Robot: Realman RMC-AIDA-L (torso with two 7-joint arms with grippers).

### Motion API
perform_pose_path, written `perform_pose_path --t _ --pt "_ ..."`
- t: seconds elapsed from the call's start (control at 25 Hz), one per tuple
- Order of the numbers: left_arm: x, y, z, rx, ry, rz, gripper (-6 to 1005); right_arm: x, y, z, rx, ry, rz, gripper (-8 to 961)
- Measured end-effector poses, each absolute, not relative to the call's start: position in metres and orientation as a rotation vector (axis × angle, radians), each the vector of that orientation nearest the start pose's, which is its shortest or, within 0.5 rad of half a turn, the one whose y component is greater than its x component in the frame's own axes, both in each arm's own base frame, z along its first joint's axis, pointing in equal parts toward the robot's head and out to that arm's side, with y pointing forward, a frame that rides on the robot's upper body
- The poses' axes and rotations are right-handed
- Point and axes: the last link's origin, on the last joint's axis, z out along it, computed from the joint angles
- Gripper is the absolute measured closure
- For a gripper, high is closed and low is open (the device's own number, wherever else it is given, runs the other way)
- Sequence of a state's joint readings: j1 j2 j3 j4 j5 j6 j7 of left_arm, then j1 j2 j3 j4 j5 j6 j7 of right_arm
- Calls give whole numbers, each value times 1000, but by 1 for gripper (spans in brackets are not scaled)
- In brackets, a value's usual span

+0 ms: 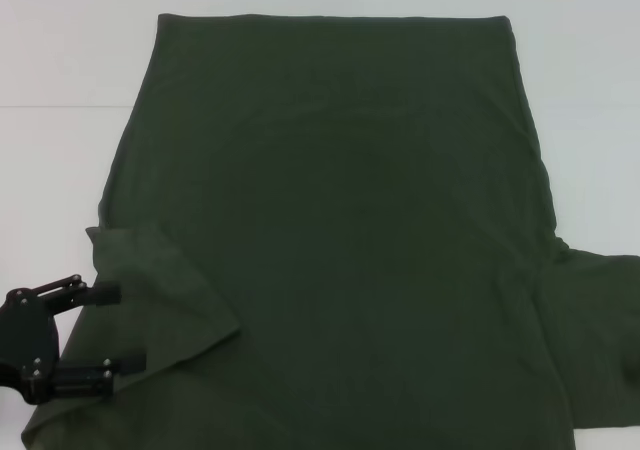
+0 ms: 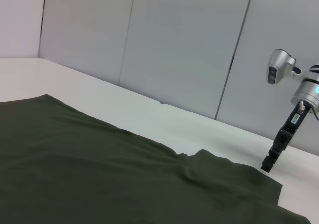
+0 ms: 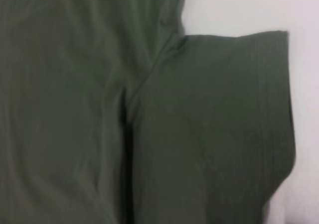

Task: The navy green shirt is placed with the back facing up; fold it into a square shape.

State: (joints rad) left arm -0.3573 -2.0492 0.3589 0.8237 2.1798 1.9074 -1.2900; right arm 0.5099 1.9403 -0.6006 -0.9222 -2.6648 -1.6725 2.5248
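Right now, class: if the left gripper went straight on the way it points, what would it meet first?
The left gripper, jaws open, points across the table toward the folded-over left sleeve of the navy green shirt. That sleeve would likely be met first, though its height above the cloth is unclear.

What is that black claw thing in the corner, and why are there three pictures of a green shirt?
The claw is the robot's left gripper, with two black fingers spread open beside a folded-over sleeve. The big picture looks down from the robot's head. The other two come from cameras on its wrists. One sees across the navy green shirt to the right gripper hovering above the white table. The other looks down at the flat right sleeve. Nothing is being held.
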Motion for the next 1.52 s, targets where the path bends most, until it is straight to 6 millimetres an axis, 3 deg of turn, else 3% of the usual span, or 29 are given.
perform_pose_path --t 0.68,1.52 --pt "-317 257 68 -2662 -621 -716 52 351 307 87 -2022 1953 -144 158" --pt "-319 260 69 -2637 -619 -700 52 337 321 75 -2082 1925 -135 197"
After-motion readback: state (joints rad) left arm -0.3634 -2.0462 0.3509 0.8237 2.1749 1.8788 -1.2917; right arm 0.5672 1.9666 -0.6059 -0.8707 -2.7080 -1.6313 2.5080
